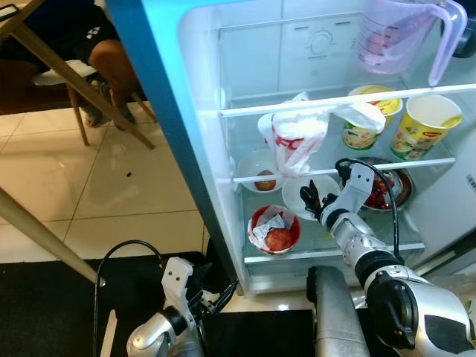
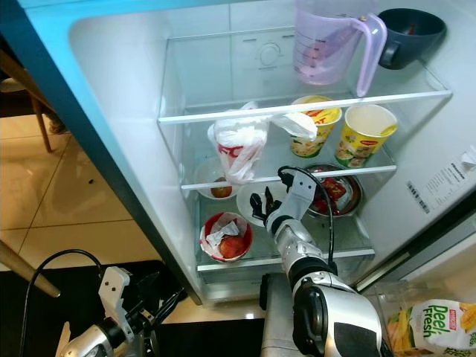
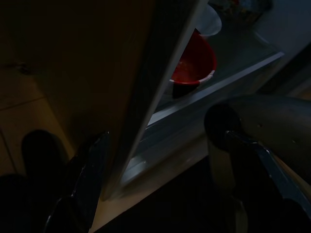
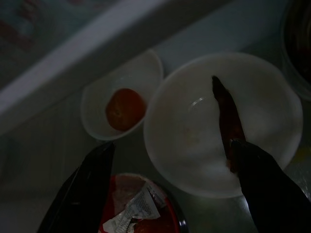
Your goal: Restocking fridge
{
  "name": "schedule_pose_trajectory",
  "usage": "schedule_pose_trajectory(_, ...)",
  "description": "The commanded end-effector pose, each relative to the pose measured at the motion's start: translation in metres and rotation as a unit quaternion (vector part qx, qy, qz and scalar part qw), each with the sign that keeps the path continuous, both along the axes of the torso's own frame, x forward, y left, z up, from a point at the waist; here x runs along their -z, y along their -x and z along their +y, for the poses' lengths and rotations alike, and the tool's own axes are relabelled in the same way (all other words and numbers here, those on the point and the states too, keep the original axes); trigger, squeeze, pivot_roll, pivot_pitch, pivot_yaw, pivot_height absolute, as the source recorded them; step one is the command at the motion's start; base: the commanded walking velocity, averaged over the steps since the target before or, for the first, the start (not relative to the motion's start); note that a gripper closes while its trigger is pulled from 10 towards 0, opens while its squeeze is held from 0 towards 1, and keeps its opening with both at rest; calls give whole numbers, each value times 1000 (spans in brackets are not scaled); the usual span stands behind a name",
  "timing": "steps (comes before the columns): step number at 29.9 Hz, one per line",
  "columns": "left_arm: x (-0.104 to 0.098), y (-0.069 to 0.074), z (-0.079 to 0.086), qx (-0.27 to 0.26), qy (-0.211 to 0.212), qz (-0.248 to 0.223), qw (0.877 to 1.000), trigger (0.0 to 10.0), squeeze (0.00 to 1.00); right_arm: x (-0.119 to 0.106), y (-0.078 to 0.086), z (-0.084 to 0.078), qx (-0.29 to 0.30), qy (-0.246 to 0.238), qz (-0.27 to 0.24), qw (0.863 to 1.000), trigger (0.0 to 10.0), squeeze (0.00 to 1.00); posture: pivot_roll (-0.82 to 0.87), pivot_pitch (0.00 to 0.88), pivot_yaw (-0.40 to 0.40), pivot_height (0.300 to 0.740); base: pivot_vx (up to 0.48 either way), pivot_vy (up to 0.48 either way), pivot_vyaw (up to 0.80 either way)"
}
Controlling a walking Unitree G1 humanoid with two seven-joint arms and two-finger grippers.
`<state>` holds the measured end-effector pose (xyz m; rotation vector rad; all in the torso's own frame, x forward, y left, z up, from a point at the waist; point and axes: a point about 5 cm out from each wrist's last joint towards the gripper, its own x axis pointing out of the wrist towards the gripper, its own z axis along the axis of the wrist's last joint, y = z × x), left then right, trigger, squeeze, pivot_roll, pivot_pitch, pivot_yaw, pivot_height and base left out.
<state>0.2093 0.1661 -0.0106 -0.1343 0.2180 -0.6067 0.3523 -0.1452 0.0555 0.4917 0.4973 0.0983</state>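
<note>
My left gripper (image 1: pixel 223 294) hangs low beside the fridge door, fingers apart. My right gripper (image 4: pixel 165 160) reaches into the fridge's lower shelf (image 1: pixel 335 253), spread wide over a white bowl (image 4: pixel 194 131) with a dark, long item in it; a red bowl (image 1: pixel 274 229) sits nearer, a small bowl with an orange fruit (image 4: pixel 121 104) behind.

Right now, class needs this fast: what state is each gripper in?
Left gripper: open, empty, low beside the fridge door.
Right gripper: open, holding nothing, over the white bowl on the fridge shelf.
</note>
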Motion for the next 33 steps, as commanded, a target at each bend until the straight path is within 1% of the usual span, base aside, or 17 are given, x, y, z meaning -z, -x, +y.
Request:
schedule_pose_trajectory(1, 9, 5, -4, 9, 8, 30, 999, 10000, 0, 11, 10, -10, -21, 3, -12, 1000, 10000, 0, 11, 130, 27, 449, 0, 0, 0)
schedule_pose_trajectory(6, 15, 5, -1, 5, 8, 54, 998, 10000, 0, 26, 26, -32, -32, 43, -18, 998, 10000, 0, 1, 104, 22, 449, 0, 0, 0)
schedule_pose_trajectory(8, 15, 5, -1, 5, 8, 54, 998, 10000, 0, 26, 26, -32, -32, 43, -18, 998, 10000, 0, 1, 104, 22, 449, 0, 0, 0)
schedule_pose_trajectory(9, 18, 6, 3, -2, 6, 68, 998, 10000, 0, 33, 33, -38, -42, 79, -19, 996, 10000, 0, -7, 91, 26, 449, 0, 0, 0)
schedule_pose_trajectory(12, 22, 9, 8, -15, 6, 83, 996, 10000, 0, 41, 42, -43, -49, 83, -11, 995, 10000, 0, -13, 81, 26, 449, 0, 0, 0)
schedule_pose_trajectory(14, 30, 13, 21, -54, -10, 113, 992, 10000, 0, 56, 62, -59, -29, 18, 13, 999, 10000, 0, -25, 54, 25, 449, 0, 0, 0)
schedule_pose_trajectory(16, 30, 13, 21, -54, -10, 113, 992, 10000, 0, 56, 62, -59, -29, 18, 13, 999, 10000, 0, -25, 54, 25, 449, 0, 0, 0)
schedule_pose_trajectory(17, 32, 13, 25, -68, -15, 121, 990, 10000, 0, 59, 67, -64, -13, -11, 16, 1000, 10000, 0, -25, 50, 24, 449, 0, 0, 0)
schedule_pose_trajectory(18, 32, 13, 25, -68, -15, 121, 990, 10000, 0, 59, 67, -64, -13, -11, 16, 1000, 10000, 0, -25, 50, 24, 449, 0, 0, 0)
schedule_pose_trajectory(19, 32, 12, 34, -104, -10, 130, 986, 10000, 0, 64, 74, -66, -6, -24, 18, 1000, 10000, 0, -27, 36, 22, 454, 0, 0, 0)
schedule_pose_trajectory(20, 32, 12, 34, -104, -10, 130, 986, 10000, 0, 64, 74, -66, -6, -24, 18, 1000, 10000, 0, -27, 36, 22, 454, 0, 0, 0)
schedule_pose_trajectory(21, 32, 11, 45, -151, -2, 136, 979, 10000, 0, 70, 82, -68, 0, -28, 27, 999, 10000, 0, -27, 16, 16, 459, 0, 0, 0)
schedule_pose_trajectory(22, 32, 11, 45, -151, -2, 136, 979, 10000, 0, 70, 82, -68, 0, -28, 27, 999, 10000, 0, -27, 16, 16, 459, 0, 0, 0)
schedule_pose_trajectory(25, 31, 10, 80, -290, 29, 156, 944, 10000, 0, 88, 102, -70, 25, -17, 74, 997, 10000, 0, -32, 0, 10, 474, 0, 0, 0)
schedule_pose_trajectory(28, 32, 11, 86, -317, 34, 165, 933, 10000, 0, 92, 107, -71, 33, -16, 84, 996, 10000, 0, -29, 0, 8, 479, 0, 0, 0)
schedule_pose_trajectory(30, 34, 13, 96, -350, 27, 188, 917, 10000, 0, 96, 112, -71, 40, -14, 98, 994, 10000, 0, -29, 0, 8, 489, 0, 0, 0)
schedule_pose_trajectory(33, 34, 14, 100, -363, 29, 191, 912, 10000, 0, 99, 115, -72, 48, -17, 105, 993, 10000, 0, -28, 0, 7, 494, 0, 0, 0)
